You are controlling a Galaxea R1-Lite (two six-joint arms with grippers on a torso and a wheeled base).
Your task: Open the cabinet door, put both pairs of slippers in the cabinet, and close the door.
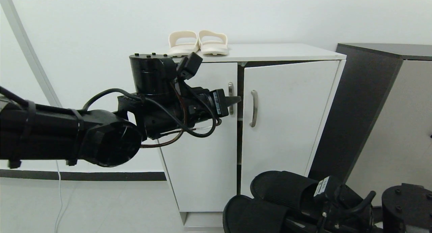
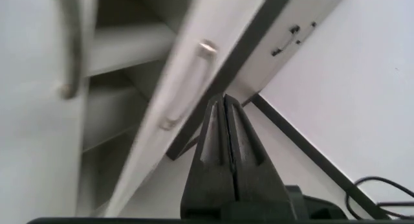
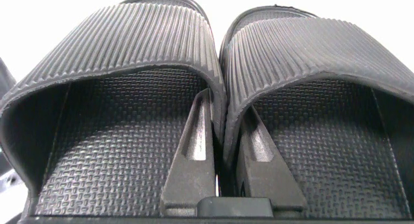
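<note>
Bright, even light (soft shadows)

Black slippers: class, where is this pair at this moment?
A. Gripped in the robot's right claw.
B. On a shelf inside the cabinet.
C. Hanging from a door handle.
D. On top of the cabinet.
A: the right claw is shut on the touching inner sides of the black slippers. The pair on the cabinet top is the cream slippers.
</note>
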